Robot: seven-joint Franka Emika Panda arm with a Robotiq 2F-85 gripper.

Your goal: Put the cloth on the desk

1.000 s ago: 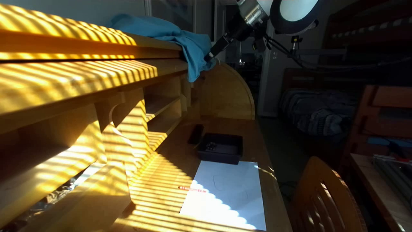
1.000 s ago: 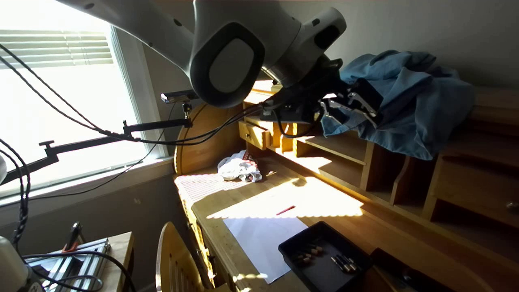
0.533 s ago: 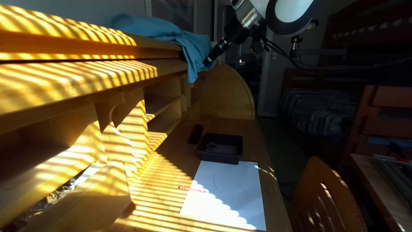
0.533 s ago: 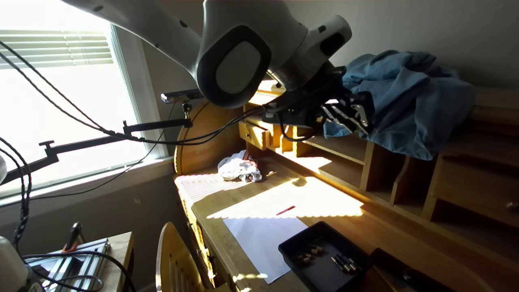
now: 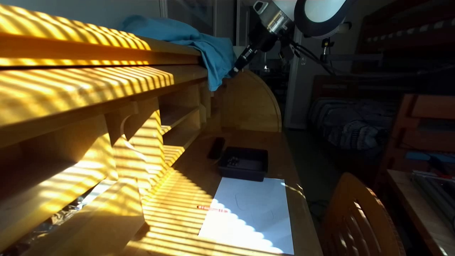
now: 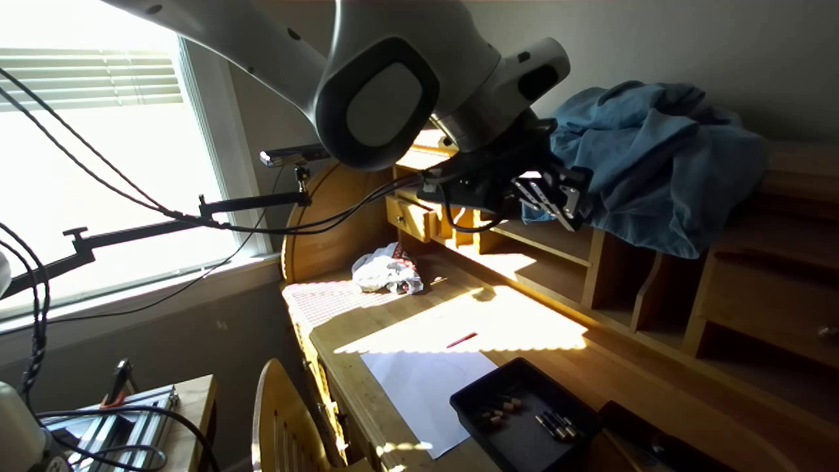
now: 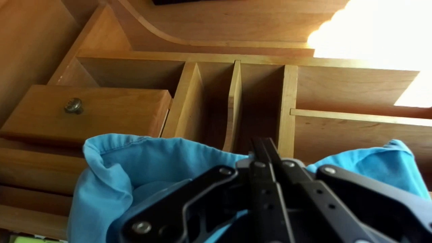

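Over the last second we have watched the black two-fingered tool [image 7: 263, 143] close: its fingers, spread apart at first, now lie together side by side in the wrist view. It has also dipped a little in both exterior views. The large, soft, many-folded teal-blue fabric cloth [image 6: 662, 157] has hardly shifted; its bulk lies heaped on the tall light-brown wooden shelf ledge [image 5: 106, 49], with a loose flap draped over the front edge. The tool is at that flap, its fingertips showing beyond the hem against the wooden compartments [image 7: 288, 101]. Whether a thin fold is caught between the fingers we cannot tell.

For the task, we read this as the grasp attempt, with the moving still to do: none of the cloth lies on the long, flat, light-brown wooden desk [image 6: 655, 387] below. If a pinch has taken, a slow pull outward and down should bring the heap along; if not, the tool will come away bare and need another try, deeper in the flap. As it drops, the cloth could sweep over the shallow black rectangular tray [image 5: 241, 174] and the flat white paper sheet [image 6: 419, 393].
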